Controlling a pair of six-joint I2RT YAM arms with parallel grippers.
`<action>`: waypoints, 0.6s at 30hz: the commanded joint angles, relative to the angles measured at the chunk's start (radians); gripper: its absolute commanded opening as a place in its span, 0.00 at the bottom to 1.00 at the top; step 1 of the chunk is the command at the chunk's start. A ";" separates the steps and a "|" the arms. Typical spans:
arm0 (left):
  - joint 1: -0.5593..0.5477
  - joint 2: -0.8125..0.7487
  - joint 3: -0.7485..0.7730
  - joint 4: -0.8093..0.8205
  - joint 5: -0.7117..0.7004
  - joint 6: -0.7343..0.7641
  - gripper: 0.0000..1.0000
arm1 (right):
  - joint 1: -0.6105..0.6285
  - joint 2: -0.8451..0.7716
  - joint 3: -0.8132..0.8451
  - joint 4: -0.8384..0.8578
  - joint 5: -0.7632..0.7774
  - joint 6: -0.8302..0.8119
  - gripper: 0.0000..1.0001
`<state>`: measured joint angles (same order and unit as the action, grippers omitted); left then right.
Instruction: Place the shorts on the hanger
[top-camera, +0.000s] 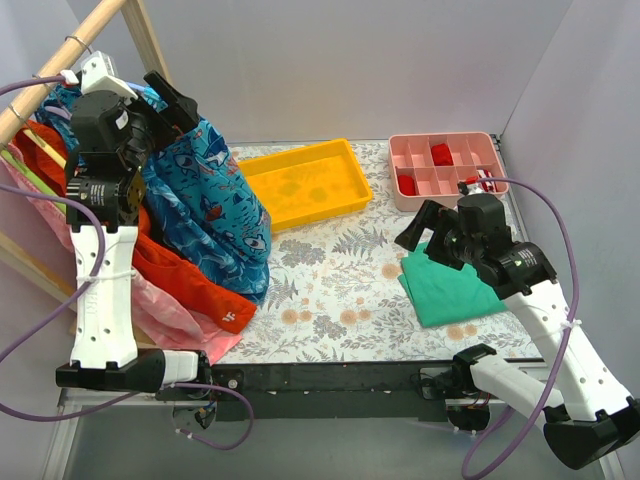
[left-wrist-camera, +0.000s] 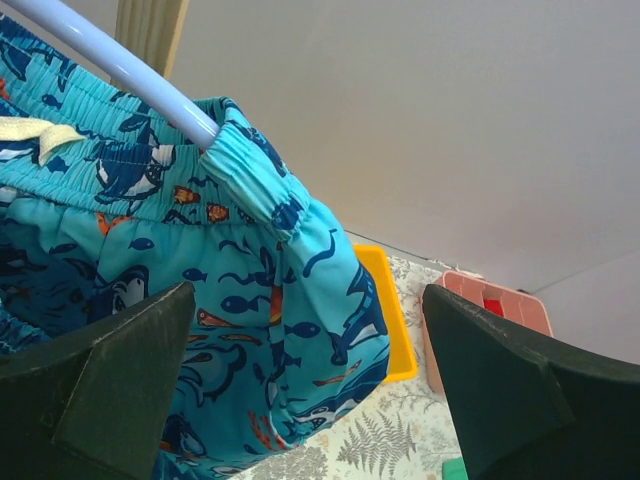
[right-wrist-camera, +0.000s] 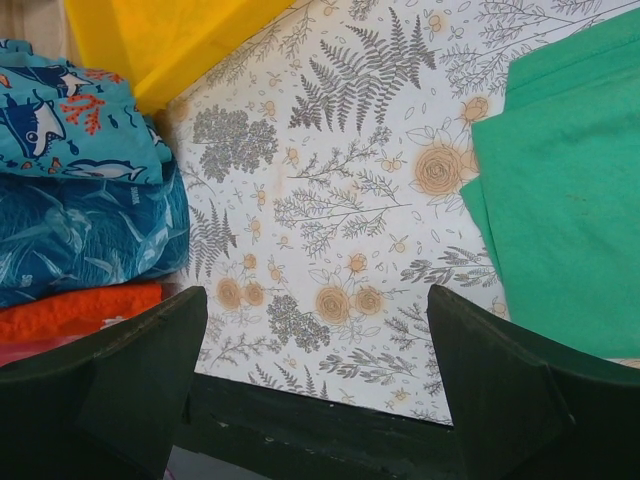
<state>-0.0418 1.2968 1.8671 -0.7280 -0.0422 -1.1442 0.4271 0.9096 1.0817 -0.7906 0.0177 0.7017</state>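
The turquoise printed shorts (top-camera: 205, 175) hang at the left, their waistband draped over the end of the thin light-blue hanger (left-wrist-camera: 130, 75). In the left wrist view the shorts (left-wrist-camera: 250, 300) hang just beyond my fingers, and a white drawstring shows at the waistband. My left gripper (top-camera: 183, 105) is raised high beside the shorts' top; its jaws (left-wrist-camera: 308, 298) stand wide open with nothing between them. My right gripper (top-camera: 412, 232) hovers low over the flowered table mat, open and empty (right-wrist-camera: 318, 300). A corner of the shorts (right-wrist-camera: 70, 120) shows in the right wrist view.
A wooden rack (top-camera: 90, 35) stands at the far left. A darker teal garment (top-camera: 240, 265), an orange cloth (top-camera: 190, 280) and a pink cloth hang beside the shorts. A yellow tray (top-camera: 300, 185), a pink compartment box (top-camera: 445, 165) and a folded green cloth (top-camera: 455, 285) are on the mat.
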 joint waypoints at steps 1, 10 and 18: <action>0.003 -0.025 0.098 -0.069 0.041 0.084 0.98 | 0.004 -0.008 -0.003 0.037 -0.012 -0.019 0.98; -0.012 -0.065 0.142 -0.074 0.174 0.084 0.98 | 0.004 -0.028 -0.005 0.034 -0.051 -0.036 0.98; -0.263 0.057 0.279 -0.080 0.117 0.081 0.98 | 0.004 -0.069 -0.006 0.017 0.011 -0.050 0.98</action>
<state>-0.1265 1.2842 2.0674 -0.7853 0.1715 -1.0847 0.4271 0.8734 1.0817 -0.7853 -0.0120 0.6762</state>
